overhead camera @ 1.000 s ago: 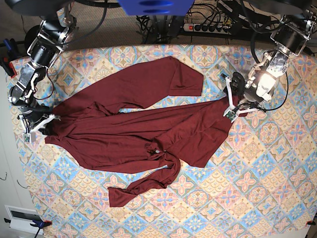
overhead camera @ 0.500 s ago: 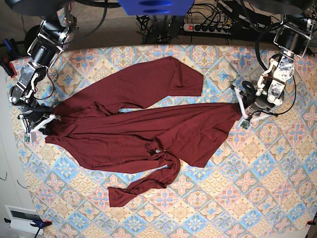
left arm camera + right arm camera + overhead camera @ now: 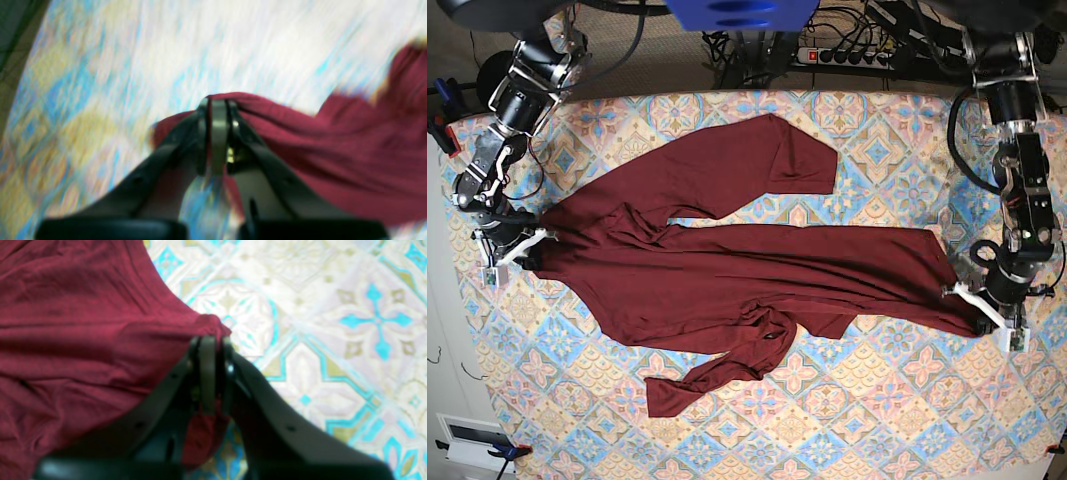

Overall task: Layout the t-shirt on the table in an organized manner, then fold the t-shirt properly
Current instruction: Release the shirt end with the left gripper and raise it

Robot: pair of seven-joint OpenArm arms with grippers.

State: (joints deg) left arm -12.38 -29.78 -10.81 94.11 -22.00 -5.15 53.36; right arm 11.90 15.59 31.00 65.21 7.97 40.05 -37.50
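Fingers on both sides pinch the t-shirt (image 3: pixel 727 270): the left gripper (image 3: pixel 992 312) has just clamped and dragged its edge lower right across the table (image 3: pixel 877 420); the right gripper (image 3: pixel 512 250) anchors mid-left, so I see the shirt stretching flat.

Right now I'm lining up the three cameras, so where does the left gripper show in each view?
Base: left gripper at right edge, shut on the t-shirt corner.
Left wrist: centre, blurred, pinching red fabric.
Right wrist: not in it; that is the right gripper.
Shared landmark: the maroon t-shirt.
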